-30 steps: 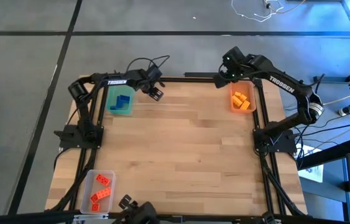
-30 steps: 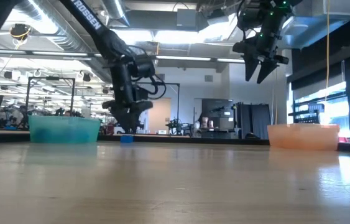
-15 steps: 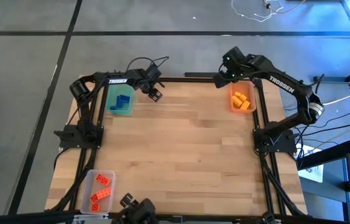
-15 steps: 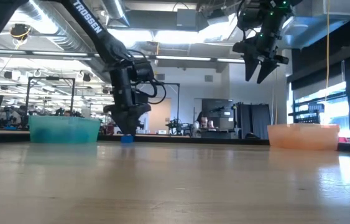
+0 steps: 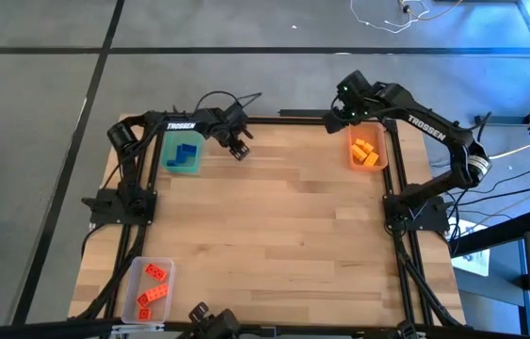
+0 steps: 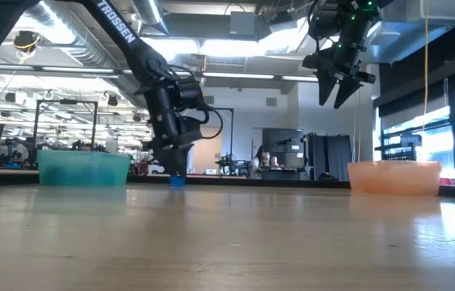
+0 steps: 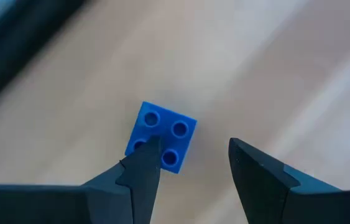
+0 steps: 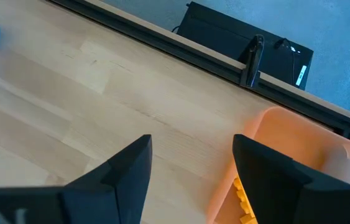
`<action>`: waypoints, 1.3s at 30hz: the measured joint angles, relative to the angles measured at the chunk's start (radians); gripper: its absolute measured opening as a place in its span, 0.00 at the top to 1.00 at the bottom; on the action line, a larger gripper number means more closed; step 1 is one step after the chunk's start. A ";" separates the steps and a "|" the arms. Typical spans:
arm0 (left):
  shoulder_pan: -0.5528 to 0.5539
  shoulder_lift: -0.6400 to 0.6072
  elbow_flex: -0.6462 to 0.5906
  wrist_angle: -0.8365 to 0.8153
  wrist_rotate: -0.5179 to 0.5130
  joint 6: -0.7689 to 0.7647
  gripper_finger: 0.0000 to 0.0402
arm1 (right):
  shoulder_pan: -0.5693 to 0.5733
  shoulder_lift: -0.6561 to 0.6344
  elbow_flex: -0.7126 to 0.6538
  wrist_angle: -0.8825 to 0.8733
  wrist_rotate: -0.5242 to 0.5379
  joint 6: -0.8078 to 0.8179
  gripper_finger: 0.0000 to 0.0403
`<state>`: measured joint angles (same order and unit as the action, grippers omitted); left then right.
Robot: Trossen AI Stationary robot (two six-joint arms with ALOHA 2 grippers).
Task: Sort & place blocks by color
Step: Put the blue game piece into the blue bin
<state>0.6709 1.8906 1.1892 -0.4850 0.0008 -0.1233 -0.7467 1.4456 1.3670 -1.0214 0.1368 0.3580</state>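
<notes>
While most blocks already lie sorted, one blue block point(image 7: 161, 137) remains loose on the table point(image 5: 283, 226), at about eleven o'clock from its centre in the high view, just beside the green tray point(image 5: 183, 153) on its three o'clock side. That tray holds blue blocks; the clear tray point(image 5: 149, 288) at seven o'clock holds red-orange ones.

Over the stray block hangs the left gripper point(image 7: 193, 165), fingers parted and holding nothing; one fingertip overlaps the brick's edge in the wrist view, so the gap sits off to one side rather than straddling it.

Judging by its look, the brick is light, rigid moulded plastic with smooth, slightly slippery walls and four studs on top. It should slide if nudged, so a hold across two opposite flat sides, squarely centred, seems safest.

Further right, at one o'clock, the right gripper point(image 8: 190, 165) waits high beside the orange tray point(image 5: 368, 153) of yellow-orange blocks, spread wide and empty.
</notes>
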 joint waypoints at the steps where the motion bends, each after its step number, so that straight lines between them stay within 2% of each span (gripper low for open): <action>1: -0.006 -0.007 -0.001 -0.014 0.015 -0.005 0.55 | 0.000 0.000 0.000 0.000 0.000 0.000 0.44; 7: -0.048 -0.026 0.006 -0.035 -0.001 0.000 0.55 | 0.000 0.000 0.000 0.000 0.000 0.000 0.44; 11: -0.056 -0.025 0.070 -0.111 -0.007 0.008 0.55 | 0.000 0.000 0.000 -0.001 0.000 -0.001 0.44; 17: -0.057 -0.027 0.156 -0.215 -0.076 0.108 0.55 | 0.000 0.000 0.000 -0.001 0.000 -0.001 0.44; 19: -0.054 -0.027 0.156 -0.223 -0.087 0.135 0.55 | 0.000 0.000 0.000 -0.001 0.000 -0.002 0.44; 24: -0.040 -0.020 0.156 -0.227 -0.031 0.160 0.55 | 0.000 0.000 0.000 0.000 0.000 -0.004 0.44; 39: -0.040 0.081 0.156 -0.201 -0.049 0.162 0.55 | 0.000 0.000 0.000 0.000 0.000 -0.004 0.44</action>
<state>0.6312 1.9712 1.3449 -0.6865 -0.0479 0.0391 -0.7467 1.4460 1.3666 -1.0218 0.1371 0.3538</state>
